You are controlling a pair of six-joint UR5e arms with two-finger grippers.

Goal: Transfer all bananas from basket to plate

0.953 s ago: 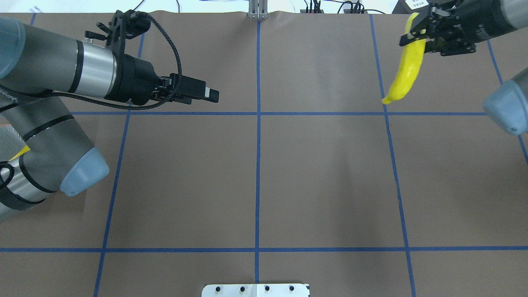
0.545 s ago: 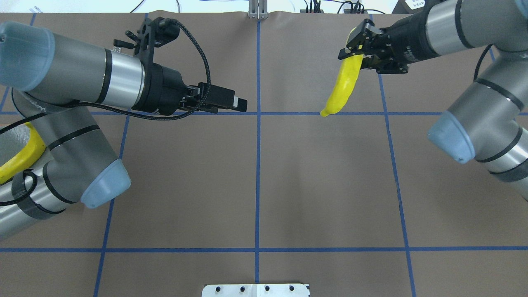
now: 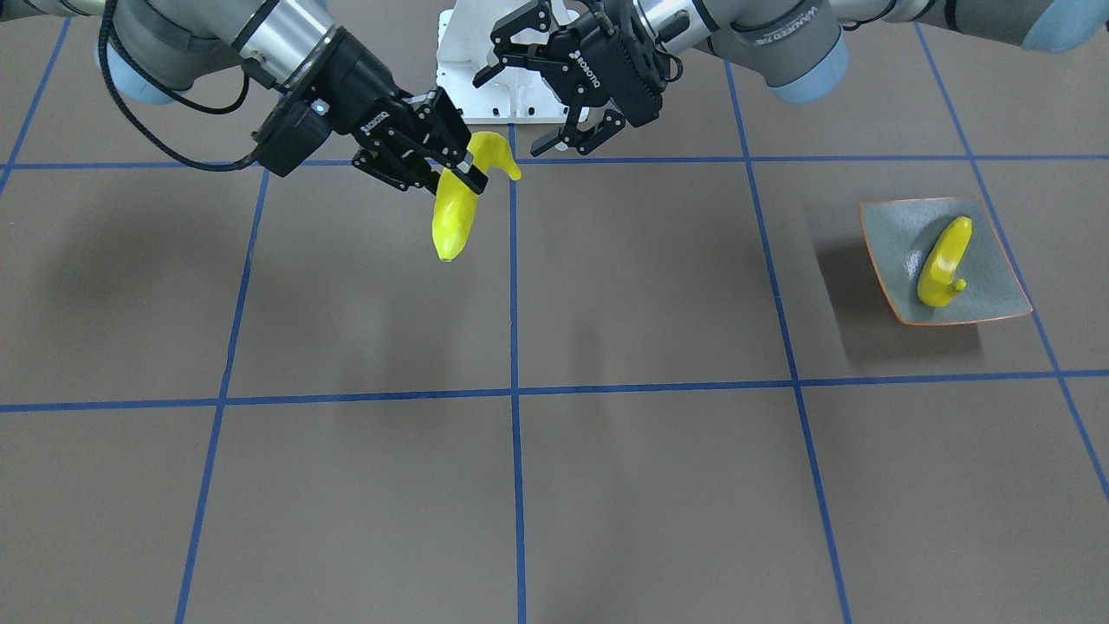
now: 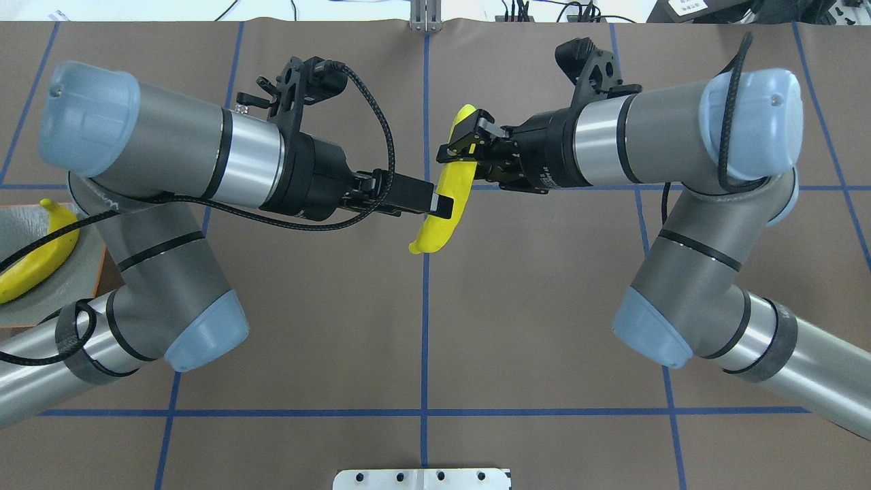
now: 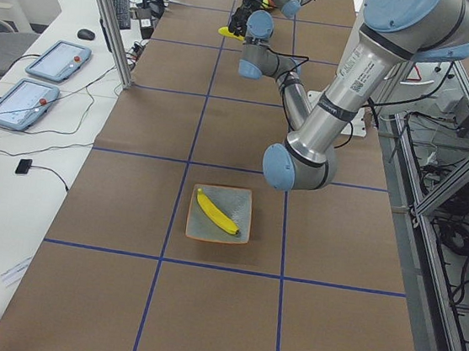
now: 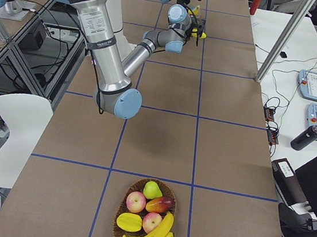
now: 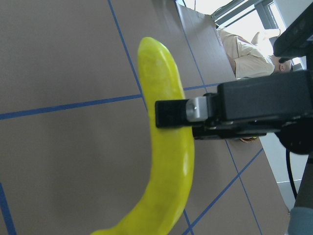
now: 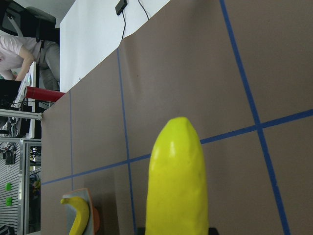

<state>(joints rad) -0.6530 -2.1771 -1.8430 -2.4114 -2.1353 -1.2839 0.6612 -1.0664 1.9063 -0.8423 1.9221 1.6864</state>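
Note:
My right gripper (image 4: 464, 141) is shut on the upper end of a yellow banana (image 4: 452, 199) and holds it in the air over the table's middle. The banana hangs down, tip low, and also shows in the front view (image 3: 452, 217). My left gripper (image 3: 525, 117) is open, and its fingers (image 7: 178, 112) are still clear of the banana. The grey-green plate (image 3: 901, 227) sits on my left side with one banana (image 3: 944, 260) on it. The basket (image 6: 118, 219) stands at my far right with two bananas (image 6: 154, 236) in it.
The basket also holds apples (image 6: 135, 201), a pear and other fruit. Blue tape lines cross the brown table cover. A white mounting plate (image 4: 422, 478) sits at the near table edge. Tablets and cables lie on the side benches.
My right arm has carried the banana leftward to the table's centre. My left arm has moved right to meet it, and its open jaws are now near the banana.

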